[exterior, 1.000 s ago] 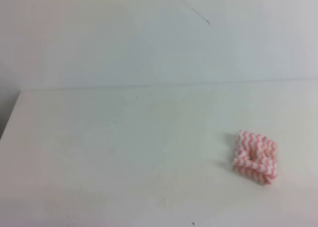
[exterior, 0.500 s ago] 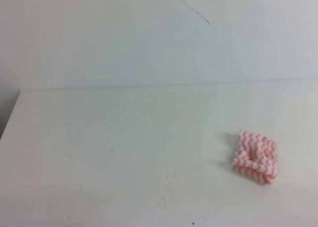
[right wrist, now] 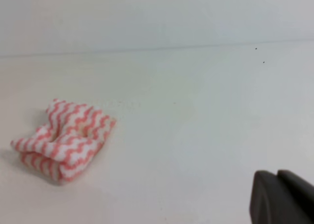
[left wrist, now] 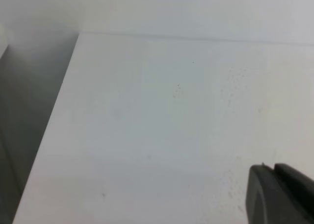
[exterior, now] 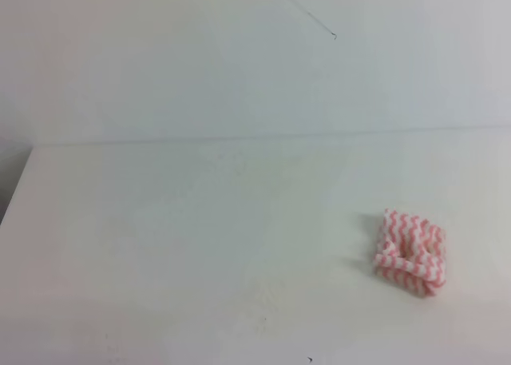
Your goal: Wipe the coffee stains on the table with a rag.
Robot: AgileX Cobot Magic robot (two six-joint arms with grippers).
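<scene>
The rag (exterior: 409,253), a small folded cloth with pink-and-white zigzag stripes, lies alone on the white table (exterior: 200,237) at the right. In the right wrist view the rag (right wrist: 61,138) sits far to the left of my right gripper (right wrist: 277,175), whose dark fingers press together at the lower right. My left gripper (left wrist: 273,168) shows only as dark fingertips held together over bare table (left wrist: 162,111). Neither gripper appears in the exterior high view. No coffee stains show in any view.
A pale wall (exterior: 239,61) rises behind the table, with a thin dark line (exterior: 319,25) on it. The table's left edge (exterior: 16,189) drops off into a grey gap (left wrist: 24,111).
</scene>
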